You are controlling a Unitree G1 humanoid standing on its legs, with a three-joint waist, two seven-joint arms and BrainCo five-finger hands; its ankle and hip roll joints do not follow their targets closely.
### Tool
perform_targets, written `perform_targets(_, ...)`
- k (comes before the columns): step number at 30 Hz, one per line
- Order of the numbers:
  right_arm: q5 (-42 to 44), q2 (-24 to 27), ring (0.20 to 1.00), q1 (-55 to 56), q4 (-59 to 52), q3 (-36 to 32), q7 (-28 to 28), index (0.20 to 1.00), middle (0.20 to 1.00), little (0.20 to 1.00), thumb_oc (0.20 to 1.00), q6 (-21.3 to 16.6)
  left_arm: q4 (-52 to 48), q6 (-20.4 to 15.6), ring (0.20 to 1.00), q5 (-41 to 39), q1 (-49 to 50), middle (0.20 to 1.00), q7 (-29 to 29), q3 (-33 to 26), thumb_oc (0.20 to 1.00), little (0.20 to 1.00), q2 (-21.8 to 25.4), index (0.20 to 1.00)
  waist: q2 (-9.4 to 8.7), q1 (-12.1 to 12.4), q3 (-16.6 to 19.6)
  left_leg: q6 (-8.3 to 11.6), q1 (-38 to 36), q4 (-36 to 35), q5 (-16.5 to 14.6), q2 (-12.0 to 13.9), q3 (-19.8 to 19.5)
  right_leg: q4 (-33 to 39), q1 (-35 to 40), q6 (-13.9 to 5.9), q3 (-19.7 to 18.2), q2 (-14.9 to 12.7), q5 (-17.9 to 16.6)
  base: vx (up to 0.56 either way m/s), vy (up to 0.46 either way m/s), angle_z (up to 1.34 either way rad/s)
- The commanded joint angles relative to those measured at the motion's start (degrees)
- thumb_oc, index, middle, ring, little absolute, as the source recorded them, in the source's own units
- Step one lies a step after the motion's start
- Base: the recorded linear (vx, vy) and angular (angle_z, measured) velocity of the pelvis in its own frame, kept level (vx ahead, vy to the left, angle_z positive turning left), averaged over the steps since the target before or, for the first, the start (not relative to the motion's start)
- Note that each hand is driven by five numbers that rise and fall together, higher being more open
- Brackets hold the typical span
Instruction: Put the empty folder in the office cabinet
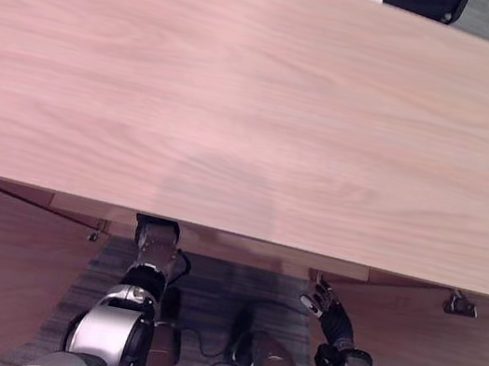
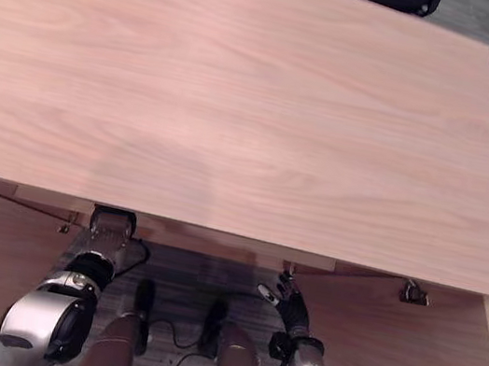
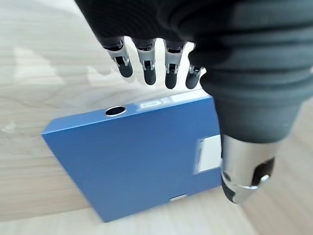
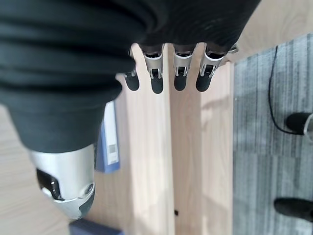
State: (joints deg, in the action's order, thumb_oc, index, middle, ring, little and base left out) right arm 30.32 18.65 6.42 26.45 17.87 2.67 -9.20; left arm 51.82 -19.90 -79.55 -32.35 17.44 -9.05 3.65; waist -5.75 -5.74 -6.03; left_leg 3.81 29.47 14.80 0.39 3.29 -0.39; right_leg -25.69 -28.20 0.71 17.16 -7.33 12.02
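Left hand (image 3: 161, 29) fingers straight, empty, above blue folder (image 3: 142, 156) on shelf

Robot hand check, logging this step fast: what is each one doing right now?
Left robot hand: open, fingers straight above the blue folder, holding nothing.
Right robot hand: open, holding nothing.

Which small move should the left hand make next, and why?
Probably draw the left hand back out of the cabinet. The blue folder already stands upright on the shelf, and the open fingers hang apart from it.
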Motion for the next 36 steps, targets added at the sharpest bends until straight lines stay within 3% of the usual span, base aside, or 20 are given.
perform_targets(1,-0.23,-0.06,1.000,1.49,-4.04,-0.73,-0.58,1.000,1.000,1.000,1.000,-0.65,1.69,0.07,1.000,0.61,-0.73,1.000,-1.70,-2.01,1.000,1.000,1.09,1.000,0.82,-0.39,0.07,-1.98,-3.76,-2.40,-3.84,-1.91,-0.71,10.45,4.19,-4.74,-4.01,1.58,-7.31,0.07,0.011,-0.01)
perform_targets(9,-1.05,-1.23,1.000,3.42,-1.58,-0.23,-1.48,1.000,1.000,1.000,1.000,0.11,6.38,2.20,1.000,2.02,6.42,1.000,-2.42,-3.82,1.000,1.000,0.14,1.000,1.93,1.01,4.48,-0.57,-14.50,-14.42,1.37,-1.05,0.09,20.22,14.14,-6.42,-3.96,2.59,-10.44,0.10,0.013,0.00)
perform_targets(19,-2.92,-1.72,1.000,3.62,0.18,-0.58,-2.24,1.000,1.000,1.000,1.000,0.65,12.66,5.44,1.000,7.55,13.73,1.000,-3.47,-5.72,1.000,1.000,0.82,1.000,3.58,2.08,7.84,-0.05,-20.93,-18.87,3.72,-0.99,0.49,24.36,20.38,-6.83,-4.32,2.97,-11.99,0.09,0.014,-0.02)
perform_targets(28,-4.08,-1.37,1.000,2.46,1.92,-1.05,-2.76,1.000,1.000,1.000,1.000,0.70,16.18,9.76,1.000,16.84,21.24,1.000,-7.08,-0.96,1.000,1.000,1.03,1.000,4.94,3.04,9.97,0.72,-22.72,-19.80,5.11,-0.99,0.40,28.81,23.95,-7.62,-4.94,3.24,-14.68,0.03,0.005,-0.01)
perform_targets(36,-4.02,-1.81,1.000,1.42,2.99,-1.32,-2.42,1.000,1.000,1.000,1.000,0.32,14.92,10.68,1.000,21.62,26.06,1.000,-8.80,2.92,1.000,1.000,0.55,1.000,5.44,3.86,9.80,0.43,-24.56,-19.80,4.88,-1.28,-0.25,28.69,25.77,-7.52,-5.15,3.13,-14.22,0.00,0.000,0.00)
